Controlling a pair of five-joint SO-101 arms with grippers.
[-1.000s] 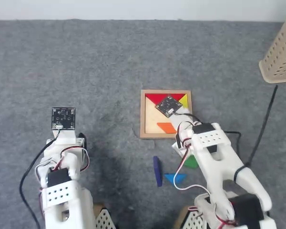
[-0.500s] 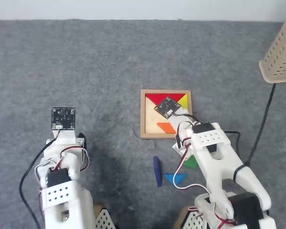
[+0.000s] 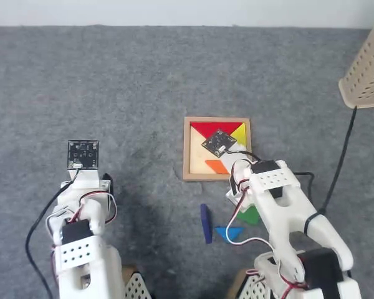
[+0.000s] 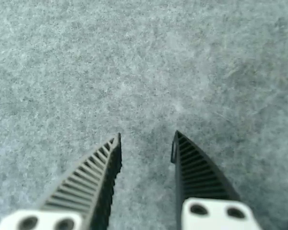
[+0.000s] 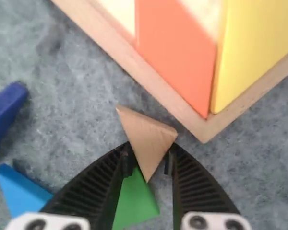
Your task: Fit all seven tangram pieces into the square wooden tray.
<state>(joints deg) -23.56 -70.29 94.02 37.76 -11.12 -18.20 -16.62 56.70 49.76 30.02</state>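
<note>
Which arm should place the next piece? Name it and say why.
Right. Its tool grips the tan piece beside the tray; the left tool hangs open over bare carpet.

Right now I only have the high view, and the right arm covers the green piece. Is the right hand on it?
Observer: No, the right hand is shut on the tan piece; a tan face shows.
Operator: In the tray yet?
Observer: No, outside, near the tray corner by the yellow piece.
Operator: Other arm?
Observer: The left hand is open over carpet.
</note>
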